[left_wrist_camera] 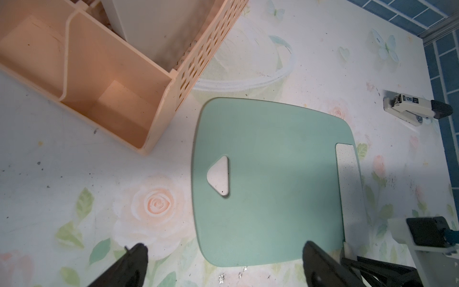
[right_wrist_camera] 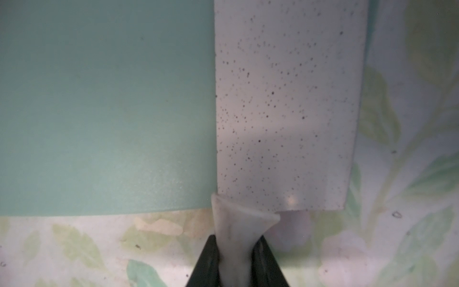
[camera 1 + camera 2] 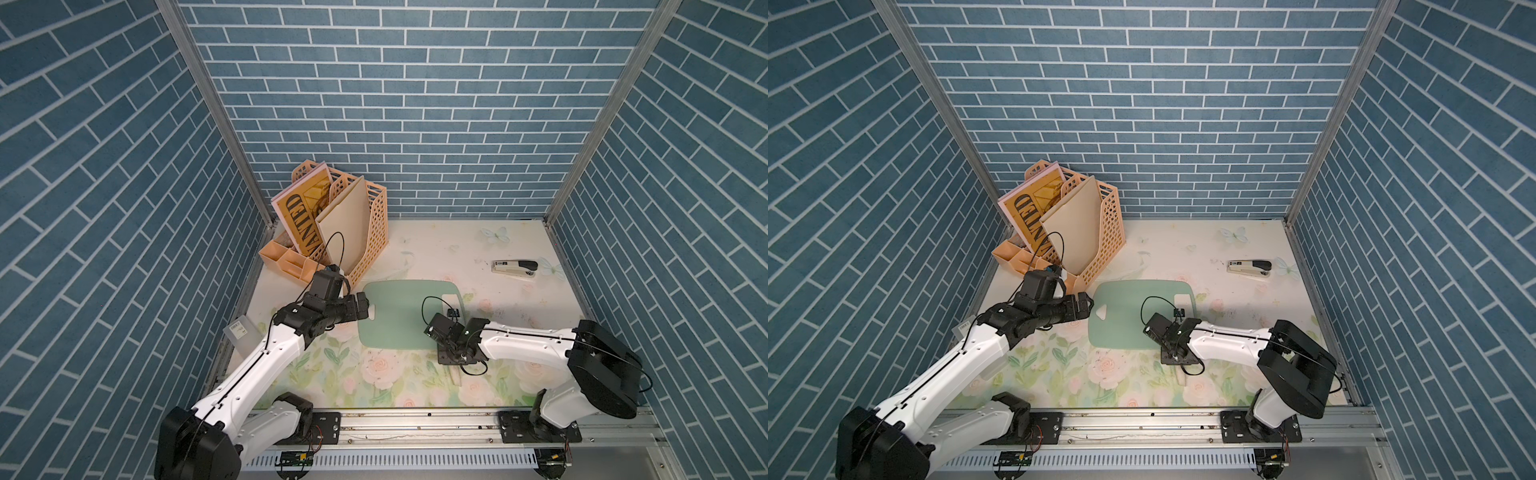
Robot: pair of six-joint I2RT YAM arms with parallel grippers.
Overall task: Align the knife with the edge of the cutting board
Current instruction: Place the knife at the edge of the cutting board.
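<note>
Your right claw (image 2: 238, 258) is pinched tight on the knife (image 2: 285, 99) by its handle, so you can steer it. The blade lies flat on the cutting board (image 2: 99, 111) along one short edge. Your left claw (image 1: 226, 258) hangs wide open and holds nothing.

Free room as I see it: open counter (image 3: 519, 299) between the cutting board (image 3: 399, 316) and the stapler (image 3: 514, 266); open near strip between both arms.
Obstacles: peach file rack (image 3: 365, 232), far left corner, just beside the board; left gripper (image 3: 362, 306), jaws apart, at the board's hole end; right gripper (image 2: 237, 258), clamped on the knife (image 2: 285, 111), at the board's opposite end.
</note>
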